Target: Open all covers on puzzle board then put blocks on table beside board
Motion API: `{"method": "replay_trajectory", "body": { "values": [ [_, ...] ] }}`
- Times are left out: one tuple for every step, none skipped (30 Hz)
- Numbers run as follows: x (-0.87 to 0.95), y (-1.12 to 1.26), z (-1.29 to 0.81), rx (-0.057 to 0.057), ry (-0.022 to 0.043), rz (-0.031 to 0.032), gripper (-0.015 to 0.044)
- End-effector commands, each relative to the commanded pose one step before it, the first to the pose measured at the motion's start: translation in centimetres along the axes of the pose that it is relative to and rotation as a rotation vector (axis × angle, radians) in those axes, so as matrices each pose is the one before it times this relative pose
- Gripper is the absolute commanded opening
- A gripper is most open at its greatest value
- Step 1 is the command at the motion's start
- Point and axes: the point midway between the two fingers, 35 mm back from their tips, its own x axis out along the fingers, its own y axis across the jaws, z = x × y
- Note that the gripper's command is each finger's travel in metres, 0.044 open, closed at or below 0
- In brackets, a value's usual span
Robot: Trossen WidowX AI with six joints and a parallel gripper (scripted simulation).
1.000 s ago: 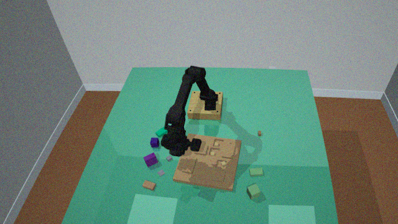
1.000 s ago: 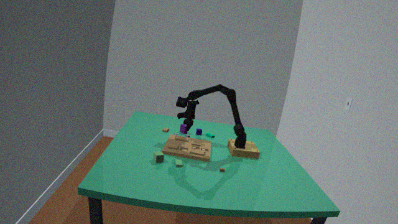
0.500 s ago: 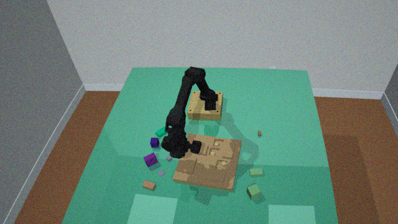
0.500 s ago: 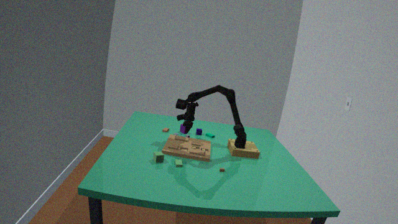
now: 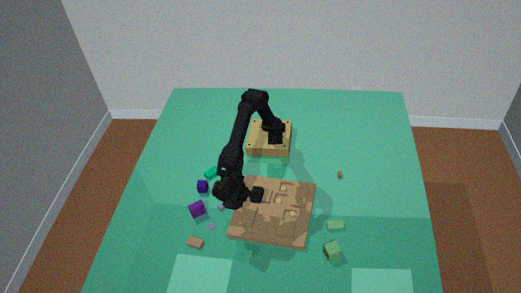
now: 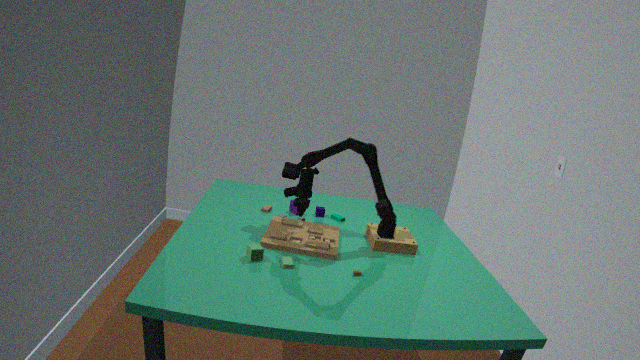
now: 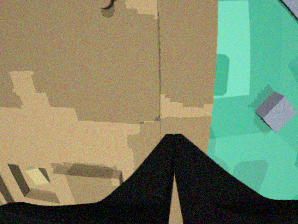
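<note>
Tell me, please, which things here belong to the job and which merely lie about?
Job: puzzle board; gripper, shut and empty; blocks in the board's wells.
Just there: purple cube, olive cube; arm's wooden base; green table.

Grainy, unevenly lit; hard-edged table shadows.

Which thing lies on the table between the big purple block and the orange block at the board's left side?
A small lilac block lies between the big purple block and the orange block, as the top view shows. Green table surrounds it.
</note>
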Motion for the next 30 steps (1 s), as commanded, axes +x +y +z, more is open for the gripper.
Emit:
{"method": "replay_trajectory", "body": {
  "values": [
    [0.452,-0.011,-0.091,-0.0033,0.00302,-0.00043,0.0000],
    [0.098,0.000,-0.003,0.0000,0.00001,0.00000,0.0000],
    [0.098,0.000,-0.004,0.0000,0.00001,0.00000,0.0000],
    [0.098,0.000,-0.004,0.0000,0.00001,0.00000,0.0000],
    [0.098,0.000,-0.004,0.0000,0.00001,0.00000,0.0000],
    [0.098,0.000,-0.004,0.0000,0.00001,0.00000,0.0000],
    [0.098,0.000,-0.005,0.0000,0.00001,0.00000,0.0000],
    [0.098,0.000,-0.005,0.0000,0.00001,0.00000,0.0000],
    [0.097,0.000,-0.005,0.0000,0.00001,0.00000,0.0000],
    [0.097,0.000,-0.006,0.0000,0.00001,0.00000,0.0000],
    [0.097,0.000,-0.006,0.0000,0.00001,0.00000,0.0000],
    [0.097,0.001,-0.006,0.0000,0.00001,0.00000,0.0000],
    [0.097,0.001,-0.007,0.0000,0.00001,0.00000,0.0000],
    [0.097,0.001,-0.007,0.0000,0.00001,0.00000,0.0000],
    [0.097,0.001,-0.007,0.0000,0.00001,0.00000,0.0000],
    [0.097,0.001,-0.008,0.0000,0.00001,0.00000,0.0000],
    [0.097,0.001,-0.008,0.0000,0.00001,0.00000,0.0000],
    [0.097,0.001,-0.008,0.0000,0.00001,0.00000,0.0000],
    [0.097,0.001,-0.008,0.0000,0.00001,0.00000,0.0000],
    [0.097,0.001,-0.009,0.0000,0.00001,0.00000,0.0000],
    [0.097,0.001,-0.009,0.0000,0.00001,0.00000,0.0000],
    [0.097,0.001,-0.009,0.0000,0.00001,0.00000,0.0000],
    [0.097,0.001,-0.010,0.0000,0.00001,0.00000,0.0000],
    [0.002,0.020,-0.006,0.0000,0.00001,0.00002,0.0000],
    [0.005,0.041,-0.011,0.0000,0.00001,0.00004,0.0000],
    [0.007,0.058,-0.016,0.0000,0.00001,0.00006,0.0000],
    [0.009,0.076,-0.021,0.0000,0.00002,0.00008,0.0000],
    [0.011,0.095,-0.027,0.0000,0.00002,0.00009,0.0000],
    [0.014,0.113,-0.032,0.0000,0.00003,0.00011,0.0000],
    [0.015,0.124,-0.036,0.0000,0.00003,0.00012,0.0000]
  ]
}}
